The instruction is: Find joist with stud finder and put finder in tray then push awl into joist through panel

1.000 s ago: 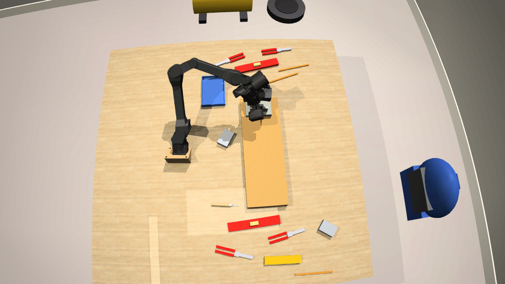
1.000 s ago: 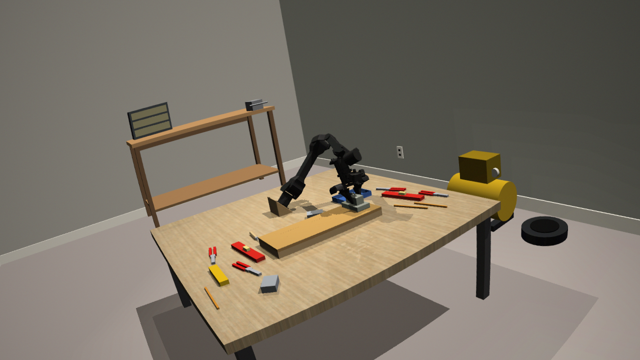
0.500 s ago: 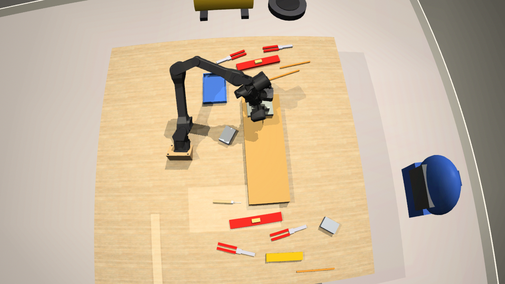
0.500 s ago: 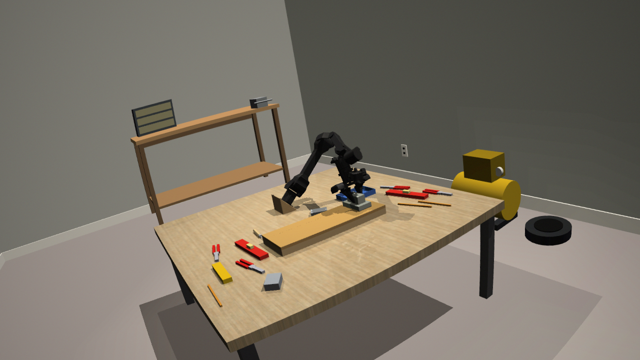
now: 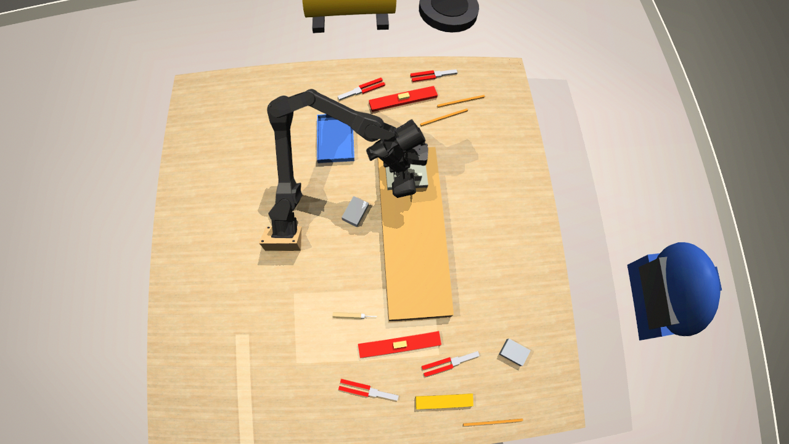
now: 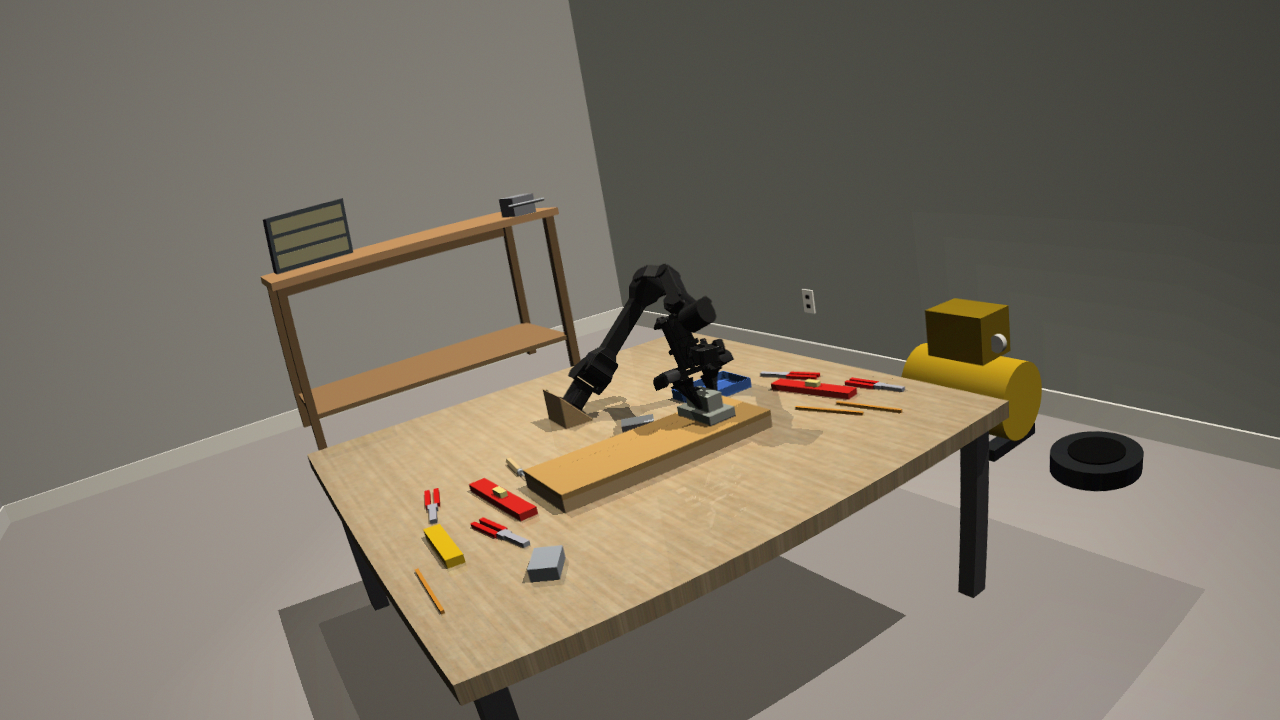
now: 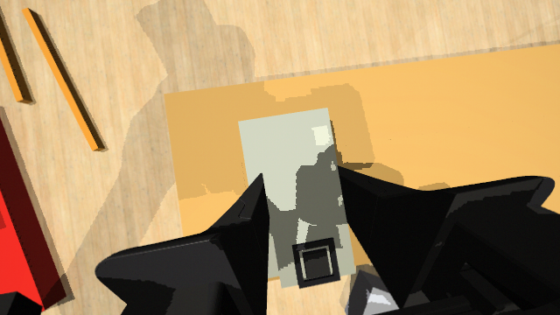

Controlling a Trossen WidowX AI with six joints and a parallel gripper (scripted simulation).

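Wrist view, stud finder (image 7: pixel 286 149) between the pincer's (image 7: pixel 304 192) fingers

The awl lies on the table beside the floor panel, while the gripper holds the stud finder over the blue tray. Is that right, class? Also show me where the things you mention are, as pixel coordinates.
Not quite: the gripper (image 5: pixel 407 175) (image 6: pixel 707 394) (image 7: pixel 294 172) holds the stud finder (image 5: pixel 391 177) (image 6: pixel 706 411) (image 7: pixel 284 153) over the floor panel (image 5: pixel 416 253) (image 6: pixel 644 447) (image 7: pixel 437 114), as the top view shows. The rest stands.

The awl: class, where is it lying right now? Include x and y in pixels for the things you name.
In the top view, the awl (image 5: pixel 348 316) (image 6: pixel 513 467) lies on the table, just left of the floor panel's (image 5: pixel 418 248) (image 6: pixel 623 441) (image 7: pixel 437 118) bottom end.
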